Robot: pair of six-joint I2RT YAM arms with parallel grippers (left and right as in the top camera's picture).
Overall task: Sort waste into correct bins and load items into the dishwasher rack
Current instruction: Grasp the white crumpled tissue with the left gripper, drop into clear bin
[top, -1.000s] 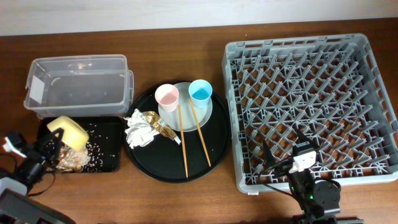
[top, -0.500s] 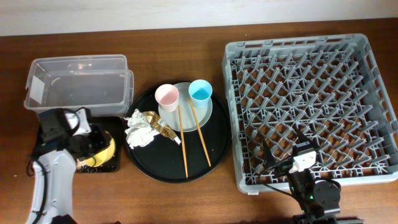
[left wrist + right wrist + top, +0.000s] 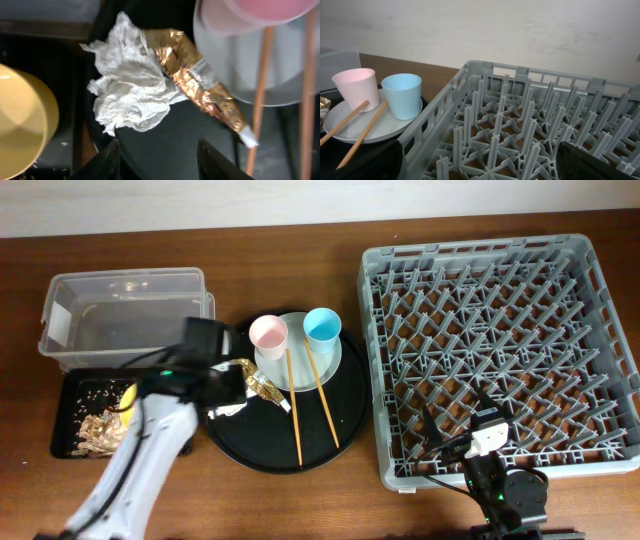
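Left gripper [image 3: 159, 147] hangs over the 9 o'clock side of the large round black tray [image 3: 345, 415]. Its fingers are spread wide and hold nothing.
- Crumpled white paper napkin [image 3: 131, 95] lies just ahead of the fingertips. The crinkled brown-gold wrapper [image 3: 200, 85] touches its right edge.
- From overhead, the left arm [image 3: 150, 440] crosses the shallow black rectangular tray [image 3: 62, 405] and covers much of the napkin.
- Yellow bowl [image 3: 22, 125] sits at the 9 o'clock edge of the wrist view, cut off. Overhead shows only a sliver of it.
- Brownish food scraps with rice [image 3: 92, 430] lie in the shallow tray.
- Clear rectangular plastic tub [image 3: 125, 315] stands at 12 o'clock from that tray.

On the round tray, the small pink cup [image 3: 268, 335] and small light-blue cup [image 3: 322, 328] stand on the pale grey-green round plate [image 3: 300, 370]. The thin wooden chopsticks [image 3: 296, 410] lean across its rim.

Right gripper [image 3: 480, 150] is parked at the 6 o'clock edge of the large grey plastic rack [image 3: 500, 340], fingers apart and empty. The fingers are blurred at the frame corners.
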